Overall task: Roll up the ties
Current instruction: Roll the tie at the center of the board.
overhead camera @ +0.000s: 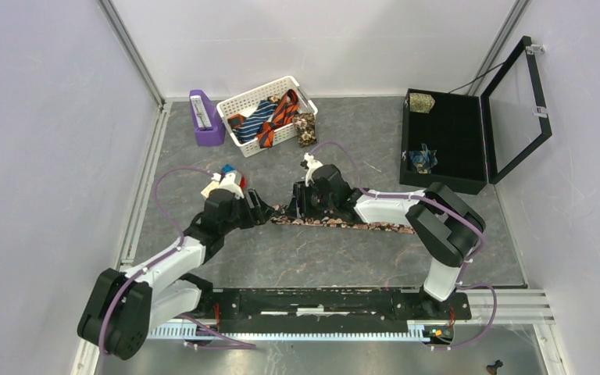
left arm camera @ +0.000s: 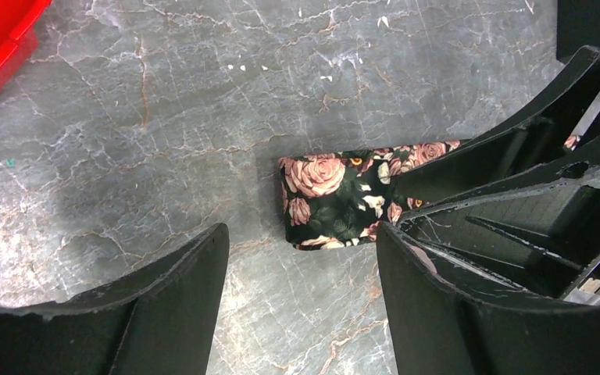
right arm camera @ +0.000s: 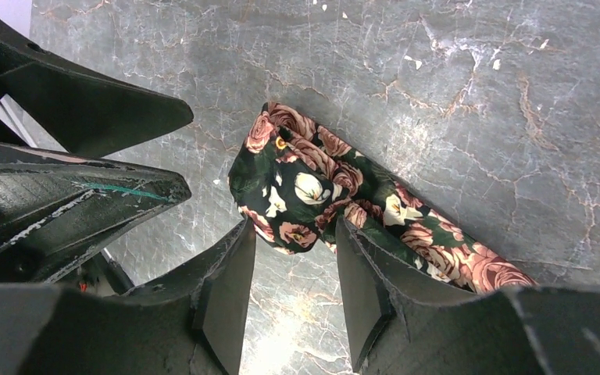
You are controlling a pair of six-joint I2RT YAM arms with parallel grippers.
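The dark tie with pink-cream roses (overhead camera: 359,225) lies flat across the middle of the table, its left end folded over. My left gripper (overhead camera: 262,209) is open, and the folded end (left arm camera: 332,199) lies just beyond its fingertips (left arm camera: 203,258) with bare table between the jaws. My right gripper (overhead camera: 298,205) is open and faces it from the other side. In the right wrist view the folded end (right arm camera: 297,187) lies at the tips of its fingers (right arm camera: 238,258), not pinched. Each gripper's fingers show in the other's wrist view.
A white basket (overhead camera: 238,101) at the back holds striped and other ties (overhead camera: 269,116). A purple box (overhead camera: 205,117) stands to its left. An open black case (overhead camera: 453,137) at the right holds rolled ties (overhead camera: 421,158). Toy blocks (overhead camera: 230,173) sit by the left gripper.
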